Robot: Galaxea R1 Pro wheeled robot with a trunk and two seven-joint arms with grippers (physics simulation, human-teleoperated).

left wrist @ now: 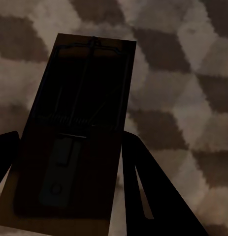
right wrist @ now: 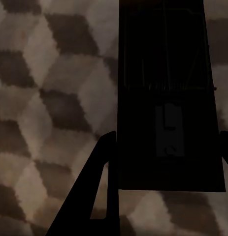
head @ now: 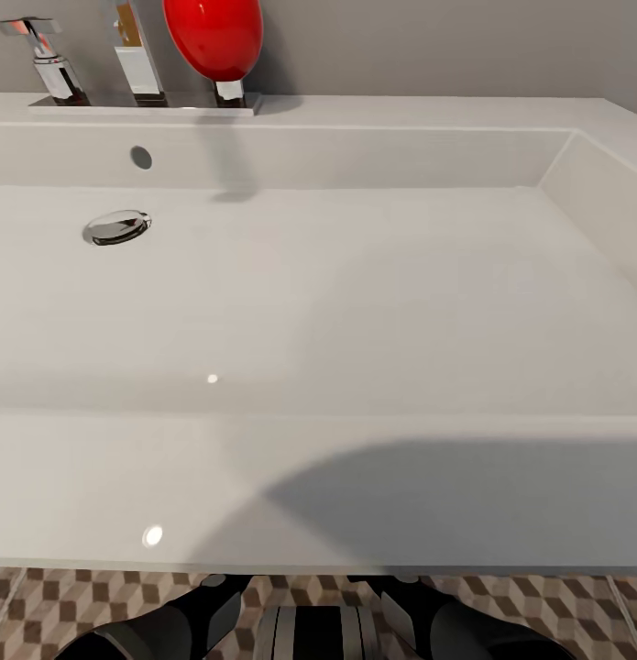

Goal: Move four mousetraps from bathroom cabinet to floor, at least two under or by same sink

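between left fingers (left wrist: 136,196): flat brown mousetrap (left wrist: 74,128), wire parts, over cube-pattern floor (left wrist: 192,73)

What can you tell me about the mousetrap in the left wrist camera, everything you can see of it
The mousetrap is a flat, dark brown wooden rectangle, dim in shadow. Thin wire parts run along its top face, with a coiled spring across the middle and a small paler plate near the gripper end. It sits between the left gripper's two dark fingers, which flank its long edges, and the cube-patterned bathroom floor shows behind it. It is held up off the tiles.
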